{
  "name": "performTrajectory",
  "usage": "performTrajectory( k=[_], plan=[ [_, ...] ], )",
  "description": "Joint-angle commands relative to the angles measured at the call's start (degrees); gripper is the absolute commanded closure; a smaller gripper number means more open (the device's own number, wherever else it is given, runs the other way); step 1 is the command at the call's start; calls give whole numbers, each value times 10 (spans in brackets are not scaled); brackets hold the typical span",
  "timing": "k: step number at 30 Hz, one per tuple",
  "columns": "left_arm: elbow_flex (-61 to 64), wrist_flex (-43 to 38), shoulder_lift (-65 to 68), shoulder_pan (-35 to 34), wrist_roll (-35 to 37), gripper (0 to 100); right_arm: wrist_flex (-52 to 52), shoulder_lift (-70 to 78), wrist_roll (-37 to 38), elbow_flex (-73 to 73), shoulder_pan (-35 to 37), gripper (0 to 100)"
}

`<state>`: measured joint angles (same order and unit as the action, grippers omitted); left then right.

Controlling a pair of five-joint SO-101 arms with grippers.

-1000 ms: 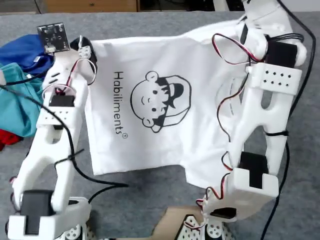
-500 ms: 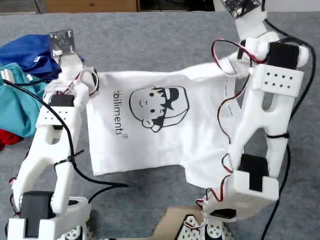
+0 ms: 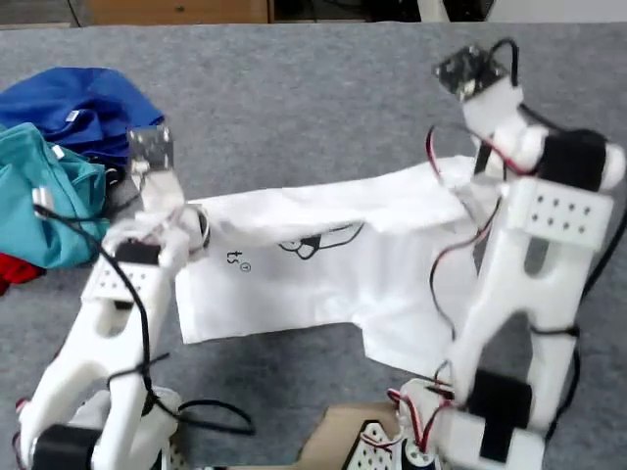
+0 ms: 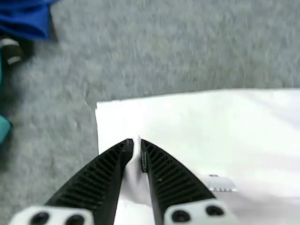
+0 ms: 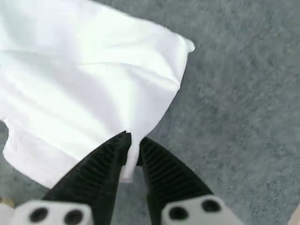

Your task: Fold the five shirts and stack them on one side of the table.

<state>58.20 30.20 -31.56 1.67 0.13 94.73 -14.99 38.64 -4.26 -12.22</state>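
Two grips: left fingers [image 4: 124,151] and right fingers [image 5: 122,141] each pinch the white shirt [image 3: 323,279]; blue shirt [image 3: 83,98] and teal shirt [image 3: 44,201] lie at ten o'clock.

The gripper [image 4: 136,145] has its black jaws pinched on the edge of a white shirt [image 4: 211,126], close to one corner. Grey counter [image 4: 178,42] stretches beyond, with a blue shirt [image 4: 23,16] farther off.

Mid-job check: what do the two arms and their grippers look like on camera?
Both the left arm and right arm are white plastic with black servo motors. Thin red, white and black wires and thicker black cables run along them. One right-arm bracket has a grid of small holes. The left gripper and right gripper have black, ribbed, tapering fingers.
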Motion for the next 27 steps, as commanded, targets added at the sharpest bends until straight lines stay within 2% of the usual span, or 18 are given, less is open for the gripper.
performTrajectory(
  k=[1, 7, 12, 14, 17, 21, 27],
  plan=[
    [40, -2, -61, 9, 0, 982, -47, -114, 38, 149, -13, 994],
    [95, 2, -114, 7, 3, 982, -84, -284, 73, 372, -17, 994],
    [135, 3, -145, 11, 3, 982, -114, -378, 111, 484, -74, 994],
    [145, 16, -159, 13, 3, 982, -122, -385, 126, 509, -98, 994],
    [144, 85, -188, 47, 0, 982, -142, -385, 131, 536, -124, 994],
    [142, 142, -243, 92, -1, 982, -147, -388, 131, 554, -127, 994],
    [145, 192, -293, 94, -2, 982, -119, -389, 163, 558, -130, 994]
  ],
)
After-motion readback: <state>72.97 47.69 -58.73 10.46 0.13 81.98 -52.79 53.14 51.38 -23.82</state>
